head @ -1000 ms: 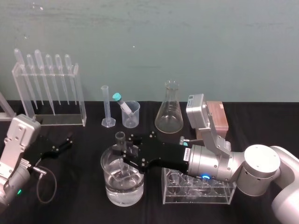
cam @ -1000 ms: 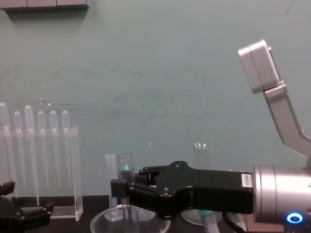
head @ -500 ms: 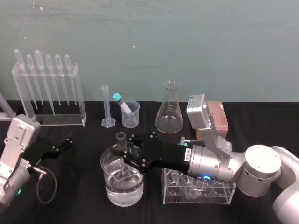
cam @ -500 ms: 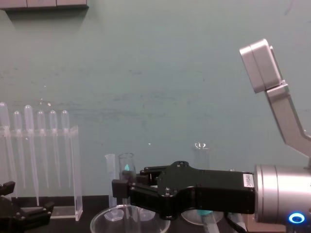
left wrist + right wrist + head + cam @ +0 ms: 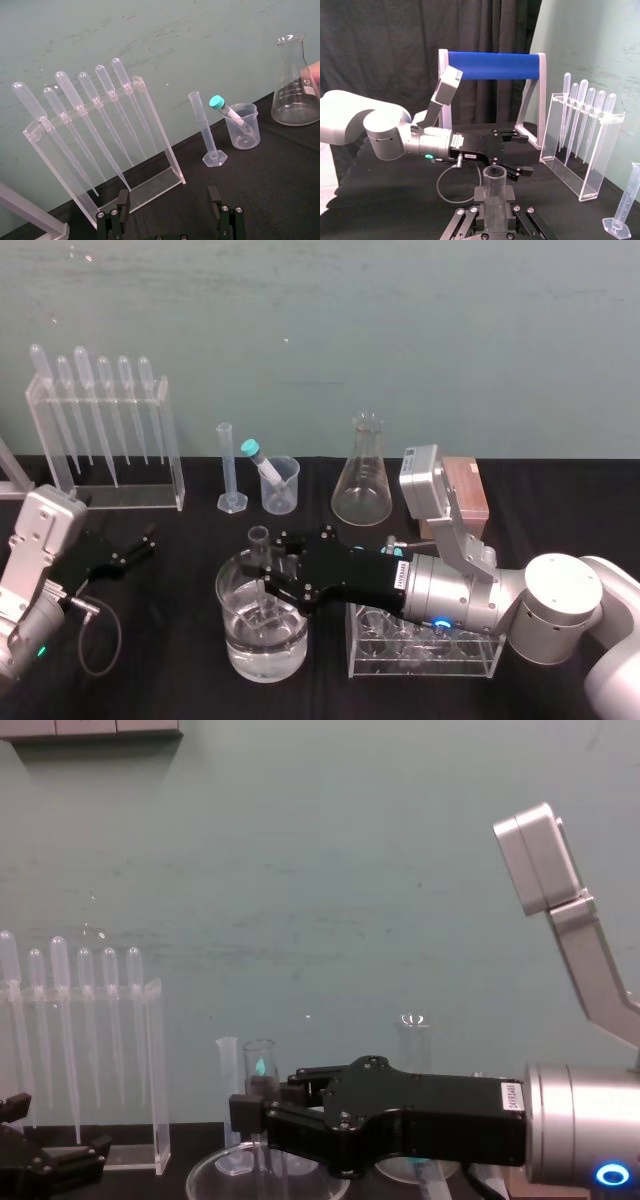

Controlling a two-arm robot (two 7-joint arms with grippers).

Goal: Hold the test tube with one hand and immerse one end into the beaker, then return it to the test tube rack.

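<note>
Lowered slightly, the test tube (image 5: 259, 538), pinched by right gripper (image 5: 262, 568) fingers (image 5: 240, 1110), seemingly dips into the beaker (image 5: 238, 648).

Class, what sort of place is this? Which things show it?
Probably a chemistry lab bench: a pipette rack, a conical flask, and the right gripper holding the test tube in a beaker of clear liquid. The left gripper sits parked at left.

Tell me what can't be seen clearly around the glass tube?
- Head view: bottom end of test tube, blurred by water and beaker glass; right gripper holds it.
- Chest view: beaker base, cut by bottom edge.
- Head view: rack slots, partly behind right arm.
- Left gripper idles, open, at left.
</note>
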